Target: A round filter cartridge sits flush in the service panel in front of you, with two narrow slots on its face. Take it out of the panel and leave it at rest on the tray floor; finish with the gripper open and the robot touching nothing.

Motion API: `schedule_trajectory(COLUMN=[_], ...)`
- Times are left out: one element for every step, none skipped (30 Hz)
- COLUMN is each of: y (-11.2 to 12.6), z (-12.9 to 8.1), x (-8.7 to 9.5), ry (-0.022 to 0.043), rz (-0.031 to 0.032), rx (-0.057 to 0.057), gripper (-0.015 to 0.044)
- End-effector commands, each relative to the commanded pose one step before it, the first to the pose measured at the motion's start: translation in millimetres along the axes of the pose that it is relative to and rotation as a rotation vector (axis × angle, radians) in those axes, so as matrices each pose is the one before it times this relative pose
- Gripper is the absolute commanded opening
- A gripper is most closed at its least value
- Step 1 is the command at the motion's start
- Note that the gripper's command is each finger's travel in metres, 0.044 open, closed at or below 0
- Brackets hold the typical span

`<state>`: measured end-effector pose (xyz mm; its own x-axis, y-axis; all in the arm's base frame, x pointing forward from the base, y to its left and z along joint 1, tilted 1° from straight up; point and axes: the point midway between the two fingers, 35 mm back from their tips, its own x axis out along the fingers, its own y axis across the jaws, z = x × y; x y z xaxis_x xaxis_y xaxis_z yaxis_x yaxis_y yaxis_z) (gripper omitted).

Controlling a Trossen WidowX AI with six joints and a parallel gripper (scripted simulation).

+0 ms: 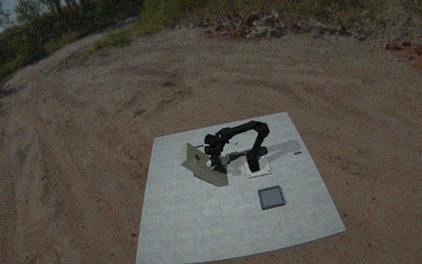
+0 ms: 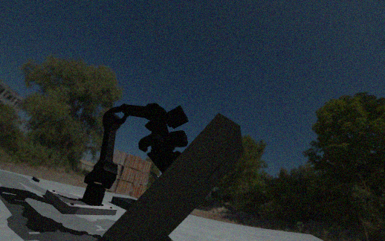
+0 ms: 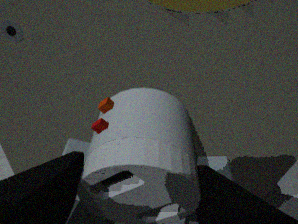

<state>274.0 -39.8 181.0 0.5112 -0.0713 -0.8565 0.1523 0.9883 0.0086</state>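
Note:
The filter cartridge [image 3: 140, 123], a pale round cylinder with two red marks on its side, is at the panel, between my gripper's fingers. In the wrist view my gripper [image 3: 140, 169] has its two dark fingers close against the cartridge's left and right sides, shut on it. In the top view the gripper [image 1: 217, 166] is low at the panel's foot. In the exterior view the panel hides the fingers.
The small square grey tray [image 1: 260, 200] lies on the pale mat [image 1: 204, 232], to the right and nearer the camera than the arm's white base plate [image 1: 265, 171]. Bare sandy ground surrounds the mat. The light is dim.

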Motion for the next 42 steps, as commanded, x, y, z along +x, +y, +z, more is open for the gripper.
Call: schedule_trajectory(y=[0.86,0.00,0.00,0.00,0.00,0.00,-0.03,-0.08,-0.13,-0.16,-0.17,-0.17,-0.17,-0.14,-0.09,0.00,0.00,0.00,0.00,-0.01,-0.01,-0.01,-0.01,-0.01,-0.01,-0.01,-0.01,-0.01,-0.01,-0.01,-0.01,-0.01,-0.01,0.00,0.00,0.00,0.49,1.46,2.45,3.05,3.08,3.11], z=[-0.06,0.00,0.00,0.00,0.00,0.00,0.55,1.65,2.75,3.31,3.30,3.28,3.26,2.67,1.60,0.21,0.61,0.96,1.10,1.01,0.91,0.82,0.73,0.64,0.54,0.45,0.35,0.26,0.16,0.07,-0.03,-0.12,-0.22,-0.31,-0.33,-0.23,0.07,0.20,0.32,0.37,0.34,0.31], x=[-0.14,0.00,0.00,0.00,0.00,0.00,-0.25,-0.76,-1.25,-1.50,-1.49,-1.47,-1.45,-1.19,-0.71,-0.76,-2.28,-3.82,-4.70,-4.73,-4.76,-4.78,-4.81,-4.83,-4.85,-4.86,-4.88,-4.90,-4.91,-4.92,-4.93,-4.94,-4.94,-4.95,-4.05,-2.43,0.15,0.43,0.71,0.85,0.83,0.81], ry=[0.00023,0.00000,0.00000,0.00000,0.00000,0.00000,-0.00004,-0.00011,-0.00018,-0.00022,-0.00022,-0.00022,-0.00022,-0.00018,-0.00011,0.00002,0.00005,0.00009,0.00012,0.00013,0.00014,0.00014,0.00015,0.00016,0.00017,0.00018,0.00018,0.00019,0.00020,0.00021,0.00021,0.00022,0.00023,0.00024,0.00020,0.00012,0.00026,0.00076,0.00120,0.00138,0.00127,0.00115], rz=[0.00445,0.00000,0.00000,0.00000,0.00000,0.00000,-0.00014,-0.00041,-0.00068,-0.00083,-0.00083,-0.00083,-0.00083,-0.00069,-0.00041,0.00000,-0.00001,-0.00001,-0.00001,-0.00001,-0.00001,-0.00001,-0.00001,-0.00001,-0.00001,-0.00001,-0.00001,-0.00001,-0.00001,-0.00001,-0.00001,-0.00001,-0.00001,-0.00001,-0.00001,-0.00001,0.00007,0.00020,0.00031,0.00035,0.00031,0.00028], rx=[-0.0008,0.0000,0.0000,0.0000,0.0000,0.0000,0.0000,0.0001,0.0001,0.0001,0.0001,0.0001,0.0001,0.0001,0.0001,0.0000,0.0000,0.0000,0.0000,0.0000,0.0000,0.0000,0.0000,0.0000,0.0000,0.0000,0.0000,0.0000,0.0000,0.0000,0.0000,0.0000,0.0000,0.0000,0.0000,0.0000,0.0001,0.0002,0.0003,0.0003,0.0003,0.0003], gripper=[0.0205,0.0198,0.0192,0.0166,0.0139,0.0113,0.0087,0.0061,0.0034,0.0008,0.0000,0.0000,0.0000,0.0000,0.0000,0.0000,0.0000,0.0000,0.0000,0.0000,0.0000,0.0000,0.0000,0.0000,0.0000,0.0000,0.0000,0.0000,0.0000,0.0000,0.0000,0.0000,0.0000,0.0000,0.0000,0.0000,0.0000,0.0000,0.0000,0.0000,0.0000,0.0000])
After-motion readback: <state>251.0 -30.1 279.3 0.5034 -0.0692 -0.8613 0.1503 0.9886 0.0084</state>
